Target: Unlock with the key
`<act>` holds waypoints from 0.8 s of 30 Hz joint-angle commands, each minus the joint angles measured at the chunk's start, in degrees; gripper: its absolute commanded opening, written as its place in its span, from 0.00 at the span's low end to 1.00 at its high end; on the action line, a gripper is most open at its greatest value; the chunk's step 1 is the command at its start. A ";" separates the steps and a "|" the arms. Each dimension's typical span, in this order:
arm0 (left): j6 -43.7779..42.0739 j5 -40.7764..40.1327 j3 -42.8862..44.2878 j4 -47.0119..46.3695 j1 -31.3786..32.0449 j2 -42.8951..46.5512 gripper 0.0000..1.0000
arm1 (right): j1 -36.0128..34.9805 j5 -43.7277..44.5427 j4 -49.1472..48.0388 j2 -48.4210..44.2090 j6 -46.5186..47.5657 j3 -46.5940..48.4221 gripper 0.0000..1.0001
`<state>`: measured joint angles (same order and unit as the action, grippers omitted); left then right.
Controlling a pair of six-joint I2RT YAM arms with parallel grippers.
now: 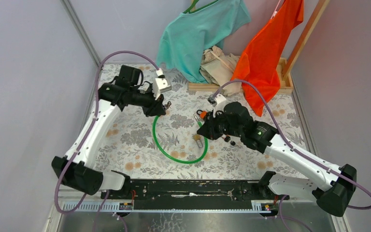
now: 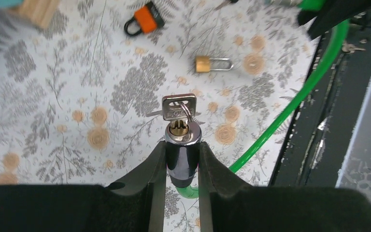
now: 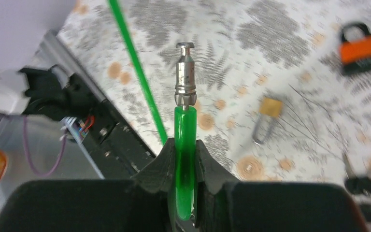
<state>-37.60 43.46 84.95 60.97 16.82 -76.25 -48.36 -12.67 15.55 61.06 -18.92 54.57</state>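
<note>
We are looking at a white tablecloth (image 1: 125, 140) printed with grey ferns and tan-orange blossoms, and we are seeing a bright green cable (image 2: 294, 100), a black lock barrel (image 2: 181, 159) with a chrome rim, and an all-silver key (image 2: 178, 107). We are also noting an orange padlock (image 2: 146, 20) with a black shackle, a brass padlock (image 2: 203, 64) with a silver shackle, and a pair of keys (image 3: 360, 184) with black heads. We are finding a teal shirt (image 1: 193, 34) and an orange garment (image 1: 265, 58) too.
</note>
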 commanded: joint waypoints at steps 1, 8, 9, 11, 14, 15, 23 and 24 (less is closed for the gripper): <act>4.73 -8.88 -3.74 -11.57 -0.42 -4.05 0.00 | 0.03 16.36 5.55 -0.73 -11.31 -1.06 0.00; 12.17 -16.62 -5.25 -21.33 0.41 -13.31 0.05 | 0.08 31.38 12.44 -1.48 -21.20 -5.95 0.00; 12.50 -17.49 -5.32 -21.75 0.79 -14.71 0.05 | 0.03 33.52 13.50 -1.17 -21.92 -6.62 0.00; 13.15 -19.68 -5.79 -23.22 1.74 -17.07 0.06 | 0.02 36.34 16.05 0.10 -24.08 -7.31 0.00; 14.40 -22.86 -7.28 -26.43 3.65 -19.62 0.06 | 0.02 38.71 18.85 1.13 -27.58 -8.86 0.00; 14.81 -23.62 -7.76 -27.55 4.07 -20.28 0.06 | 0.02 39.51 20.86 1.01 -29.69 -9.29 0.00; 15.75 -29.99 -9.41 -30.69 7.26 -27.03 0.10 | 0.08 40.17 23.03 -0.95 -37.55 -17.01 0.25; 16.21 -30.57 -9.32 -31.25 7.46 -27.75 0.11 | 0.10 40.18 23.26 -0.48 -37.73 -17.17 0.30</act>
<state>-21.96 19.38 75.90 35.09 23.57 -101.43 -48.34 23.42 33.65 60.38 -53.17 39.00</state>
